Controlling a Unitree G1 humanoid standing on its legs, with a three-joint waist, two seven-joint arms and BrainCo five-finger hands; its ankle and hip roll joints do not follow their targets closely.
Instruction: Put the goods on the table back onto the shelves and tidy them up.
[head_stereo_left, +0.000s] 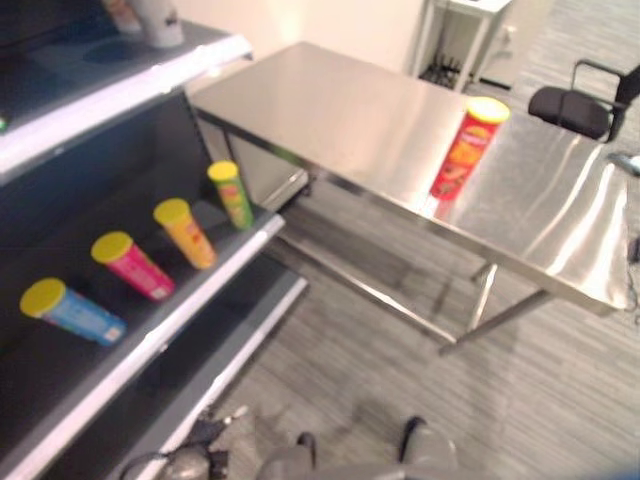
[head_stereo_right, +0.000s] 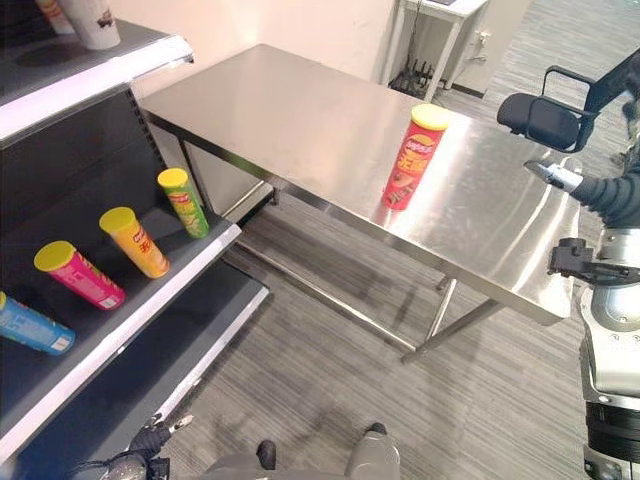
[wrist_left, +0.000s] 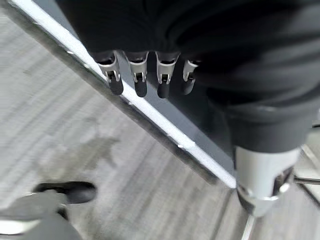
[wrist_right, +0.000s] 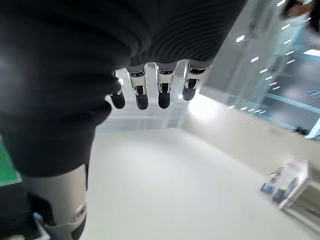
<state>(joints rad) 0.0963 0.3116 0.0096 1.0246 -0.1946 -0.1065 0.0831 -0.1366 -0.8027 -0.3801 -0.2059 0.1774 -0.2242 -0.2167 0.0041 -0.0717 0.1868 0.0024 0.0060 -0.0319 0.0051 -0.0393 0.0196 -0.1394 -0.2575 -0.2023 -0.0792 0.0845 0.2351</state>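
1 red can (head_stereo_right: 411, 158) stands on the table (head_stereo_right: 300, 120); the left (wrist_left: 145, 75) hand hangs low, the right (wrist_right: 150, 87) is raised by the table, both empty, so fetching it for the shelf (head_stereo_left: 200, 290) comes next

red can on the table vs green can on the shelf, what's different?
The red can stands on the steel table; the green can stands on the dark shelf in a row with three other cans. The red can's body is red, the green can's is green. The red can stands alone. Both are tall tubes with yellow lids, upright, and neither hand touches them.
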